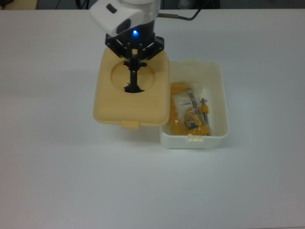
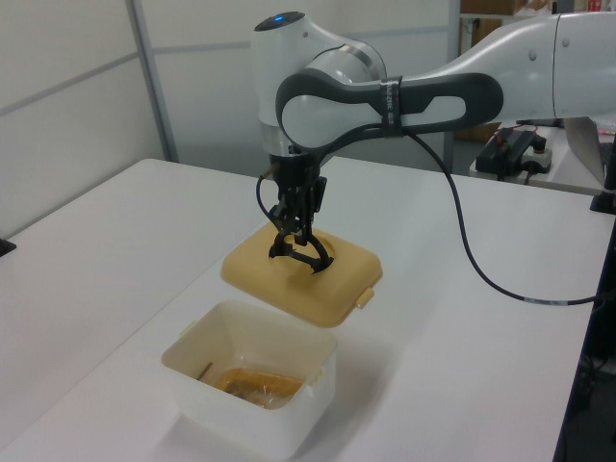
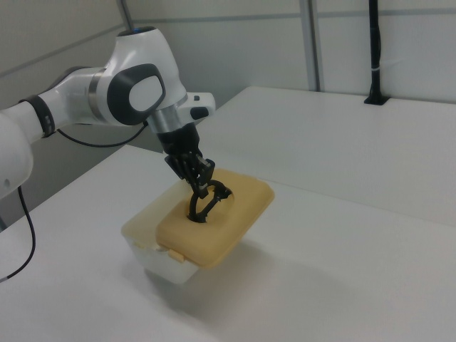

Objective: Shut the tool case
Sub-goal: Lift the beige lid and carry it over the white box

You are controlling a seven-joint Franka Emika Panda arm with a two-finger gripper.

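The tool case is in two parts. Its translucent white tub [image 1: 217,102] stands open on the white table [image 1: 57,181], toward the top view's right, and holds a yellow clamp tool [image 1: 183,117] along with some small metal parts in clear wrapping. The tan-yellow lid [image 1: 143,105] hangs in the air, clear of the table, with its round recess facing up. In the top view the lid's right edge overlaps the tub's left rim, covering only a narrow strip of the opening, while most of the tub remains uncovered. In the left view the lid [image 2: 337,289] floats just above and behind the tub [image 2: 289,399]; in the right view the lid [image 3: 235,214] hides most of the tub [image 3: 142,239] below it. A small latch tab [image 1: 129,124] juts from the lid's near edge in the top view.

The gripper [image 1: 133,64] comes down from above, its jaws narrow and pinched on the black handle [image 1: 132,86] that rises from the recess, and the lid hangs from that grasp. A blue light glows on the gripper's body. A black cable [image 2: 462,241] trails from the arm across the table.
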